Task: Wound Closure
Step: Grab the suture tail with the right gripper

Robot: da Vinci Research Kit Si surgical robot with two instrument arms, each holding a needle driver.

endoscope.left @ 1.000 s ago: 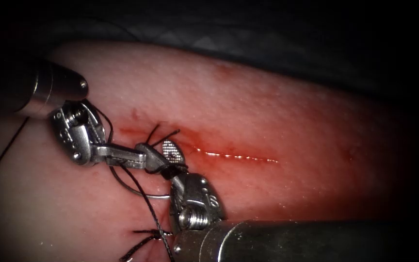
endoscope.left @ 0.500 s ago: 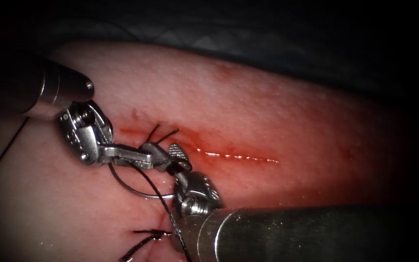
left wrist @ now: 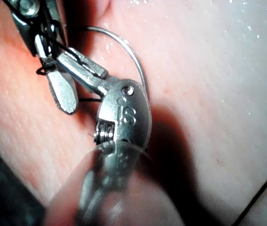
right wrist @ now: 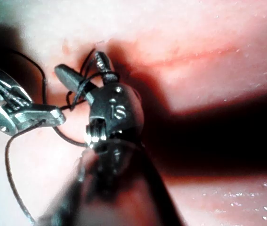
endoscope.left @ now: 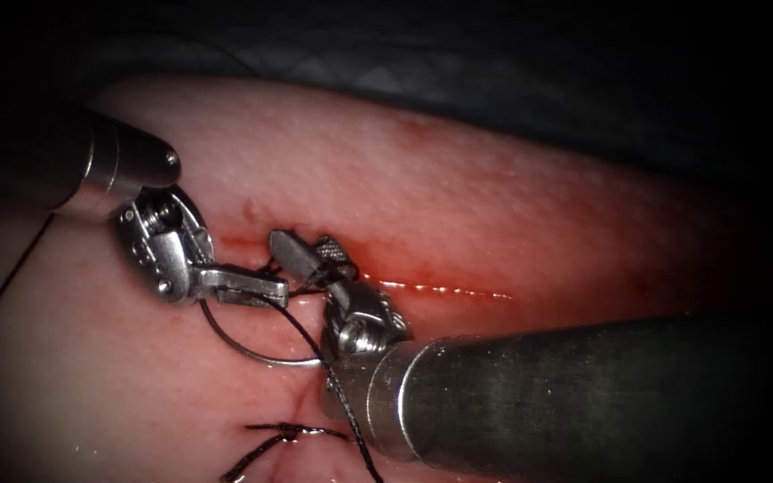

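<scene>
Left gripper [endoscope.left: 272,288] is clamped on the thread [endoscope.left: 310,335] at the left end of the cut [endoscope.left: 440,289]. Right gripper [endoscope.left: 310,255] stands open, thread looped round its jaws. The needle [endoscope.left: 243,347] seems to lie free on the tissue [endoscope.left: 494,197], below the left gripper.

Your right tool [endoscope.left: 310,253] has slid up, its open jaws now past the left tool [endoscope.left: 266,288] tip, its shaft covering more tissue [endoscope.left: 494,197], thread [endoscope.left: 315,349] wraps looser around it, left tool nudged slightly right.
</scene>
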